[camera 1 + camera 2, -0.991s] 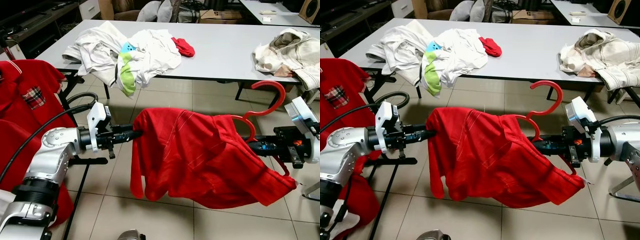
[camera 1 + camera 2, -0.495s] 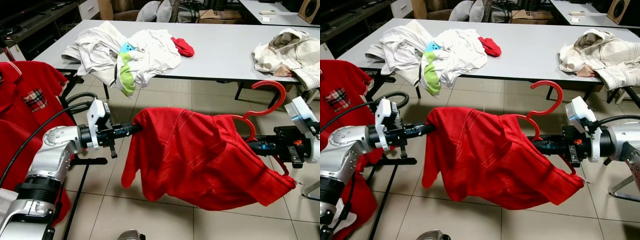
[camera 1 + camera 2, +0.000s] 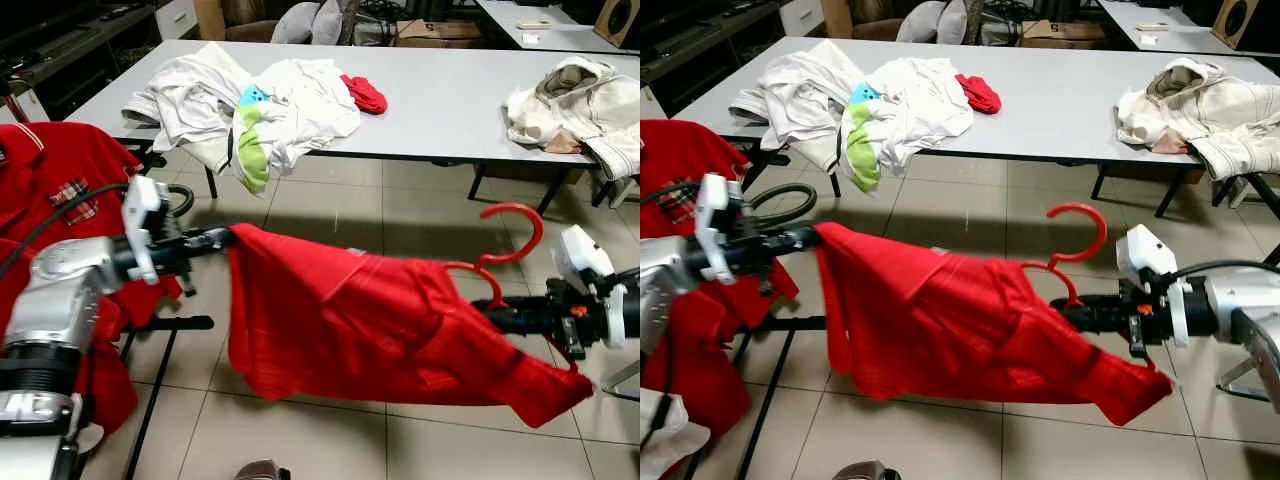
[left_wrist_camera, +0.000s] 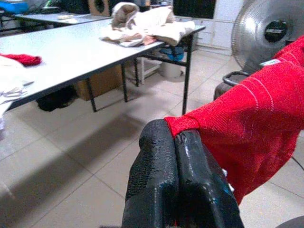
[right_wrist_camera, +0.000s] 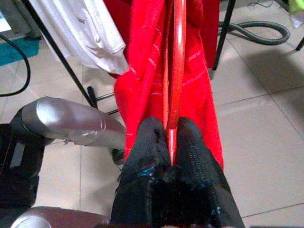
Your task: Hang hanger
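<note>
The left gripper [image 4: 176,135] is pinching one end of the red shirt [image 3: 370,325] while the right gripper [image 5: 171,142] is clamping the red hanger [image 3: 505,240], stretching both above the floor before the grey table [image 3: 450,110].

A: What did the left gripper [image 4: 176,142] hold?

B: Its two black fingers [image 4: 154,180] were pressed together on a corner of the red shirt [image 4: 251,123], which spread toward the right of the frame.

A: And behind it?

B: A grey table [image 4: 61,57] carried a cream garment [image 4: 142,23]; a fan [image 4: 268,28] stood at upper right, above the tiled floor [image 4: 71,161].
</note>
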You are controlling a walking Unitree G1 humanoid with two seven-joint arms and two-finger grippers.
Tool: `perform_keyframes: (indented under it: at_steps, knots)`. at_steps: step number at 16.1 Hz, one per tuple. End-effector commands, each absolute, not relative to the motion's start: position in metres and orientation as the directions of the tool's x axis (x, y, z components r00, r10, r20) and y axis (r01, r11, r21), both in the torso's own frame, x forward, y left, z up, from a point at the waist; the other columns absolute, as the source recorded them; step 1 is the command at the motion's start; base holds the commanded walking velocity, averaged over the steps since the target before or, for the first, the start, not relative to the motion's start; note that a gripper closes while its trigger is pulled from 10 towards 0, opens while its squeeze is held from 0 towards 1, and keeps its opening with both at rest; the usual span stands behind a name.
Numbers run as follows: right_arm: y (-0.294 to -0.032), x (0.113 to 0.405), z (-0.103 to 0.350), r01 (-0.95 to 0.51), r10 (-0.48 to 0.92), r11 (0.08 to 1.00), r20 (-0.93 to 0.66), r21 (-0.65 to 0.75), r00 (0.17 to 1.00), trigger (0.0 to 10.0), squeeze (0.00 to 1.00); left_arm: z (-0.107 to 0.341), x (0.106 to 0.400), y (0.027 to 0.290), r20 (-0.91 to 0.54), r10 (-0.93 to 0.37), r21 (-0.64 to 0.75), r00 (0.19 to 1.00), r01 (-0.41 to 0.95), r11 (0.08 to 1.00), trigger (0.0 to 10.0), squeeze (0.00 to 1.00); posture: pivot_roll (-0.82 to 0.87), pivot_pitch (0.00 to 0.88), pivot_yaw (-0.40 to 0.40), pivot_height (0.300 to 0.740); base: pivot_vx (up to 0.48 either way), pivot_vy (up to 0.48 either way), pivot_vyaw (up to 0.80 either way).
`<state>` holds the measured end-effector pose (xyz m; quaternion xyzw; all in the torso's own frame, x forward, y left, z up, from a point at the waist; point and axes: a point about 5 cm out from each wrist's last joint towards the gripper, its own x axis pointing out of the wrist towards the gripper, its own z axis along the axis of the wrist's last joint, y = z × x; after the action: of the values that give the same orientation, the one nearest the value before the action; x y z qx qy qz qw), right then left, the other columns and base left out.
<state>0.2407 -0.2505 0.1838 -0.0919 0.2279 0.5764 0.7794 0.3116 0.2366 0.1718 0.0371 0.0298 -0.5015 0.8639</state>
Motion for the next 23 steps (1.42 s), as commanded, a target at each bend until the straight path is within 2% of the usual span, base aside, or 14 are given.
perform_keyframes:
  at_steps: [1, 5, 7, 9, 10, 12, 16, 20, 23]
  knots:
    - [-0.251, 0.239, 0.186, -0.945, 0.853, 0.314, -0.466, 0.097, 0.236, 10.0, 0.0, 0.187, 0.316, 0.243, -0.048, -0.851, 0.073, 0.523, 0.852, 0.519, 0.0, 0.0, -0.07, 0.0, 0.058, 0.74, 0.0, 0.0, 0.0]
    - [-0.243, 0.229, 0.17, -0.953, 0.848, 0.278, -0.498, 0.122, 0.183, 10.0, 0.0, 0.205, 0.327, 0.235, 0.04, -0.847, 0.072, 0.53, 0.844, 0.532, 0.0, 0.0, -0.07, 0.0, 0.068, 0.74, 0.0, 0.0, 0.0]
    - [-0.243, 0.228, 0.168, -0.953, 0.842, 0.281, -0.506, 0.113, 0.188, 10.0, 0.0, 0.211, 0.331, 0.233, 0.07, -0.839, 0.068, 0.54, 0.836, 0.544, 0.0, 0.0, -0.07, 0.0, 0.073, 0.74, 0.0, 0.0, 0.0]
    - [-0.243, 0.23, 0.168, -0.952, 0.835, 0.297, -0.504, 0.078, 0.219, 10.0, 0.0, 0.213, 0.333, 0.234, 0.075, -0.832, 0.065, 0.55, 0.83, 0.554, 0.0, 0.0, -0.08, 0.0, 0.077, 0.74, 0.0, 0.0, 0.0]
    - [-0.241, 0.236, 0.171, -0.942, 0.841, 0.331, -0.468, 0.048, 0.272, 10.0, 0.0, 0.21, 0.334, 0.236, 0.059, -0.829, 0.065, 0.556, 0.827, 0.559, 0.0, 0.0, -0.08, 0.0, 0.078, 0.74, 0.0, 0.0, 0.0]
    - [-0.24, 0.242, 0.182, -0.93, 0.863, 0.366, -0.387, 0.034, 0.326, 10.0, 0.0, 0.202, 0.331, 0.24, 0.009, -0.822, 0.072, 0.569, 0.82, 0.568, 0.0, 0.0, -0.07, 0.0, 0.079, 0.74, 0.0, 0.0, 0.0]
    - [-0.239, 0.244, 0.2, -0.934, 0.9, 0.355, -0.288, 0.047, 0.327, 10.0, 0.0, 0.191, 0.326, 0.248, -0.049, -0.801, 0.086, 0.597, 0.801, 0.592, 0.0, 0.0, -0.07, 0.0, 0.074, 0.74, 0.0, 0.0, 0.0]
    - [-0.235, 0.247, 0.209, -0.935, 0.919, 0.35, -0.214, 0.056, 0.331, 10.0, 0.0, 0.184, 0.322, 0.243, -0.06, -0.803, 0.068, 0.593, 0.805, 0.589, 0.0, 0.0, -0.06, 0.0, 0.07, 0.74, 0.0, 0.0, 0.0]
    - [-0.239, 0.252, 0.208, -0.915, 0.895, 0.402, -0.23, 0.047, 0.381, 10.0, 0.0, 0.19, 0.322, 0.245, 0.016, -0.792, 0.029, 0.61, 0.792, 0.61, 0.0, 0.0, -0.07, 0.0, 0.072, 0.74, 0.0, 0.0, 0.0]
